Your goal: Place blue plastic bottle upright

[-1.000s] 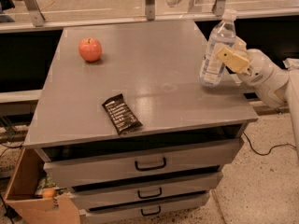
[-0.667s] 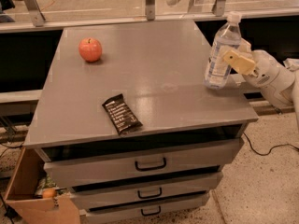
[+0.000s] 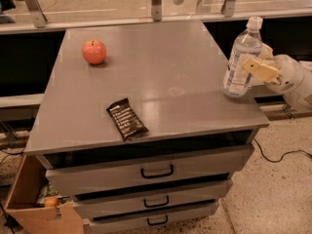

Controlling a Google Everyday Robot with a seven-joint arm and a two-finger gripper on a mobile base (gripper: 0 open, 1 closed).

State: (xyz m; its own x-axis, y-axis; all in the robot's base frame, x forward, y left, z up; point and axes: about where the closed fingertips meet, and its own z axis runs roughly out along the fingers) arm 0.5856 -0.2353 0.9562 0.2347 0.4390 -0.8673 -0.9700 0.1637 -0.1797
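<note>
While the grey cabinet top [image 3: 161,82] carries an apple [image 3: 94,51] at far left and a dark snack bar [image 3: 126,119] near the front, three drawers [image 3: 156,169] stand over a speckled floor [image 3: 273,189]. The blue plastic bottle [image 3: 240,62], tilted a second ago, is now held nearly upright near the top's right edge. The gripper [image 3: 253,57], reaching in from the right, clasps its side. It is clear, faintly blue, white-capped and pale-labelled.
</note>
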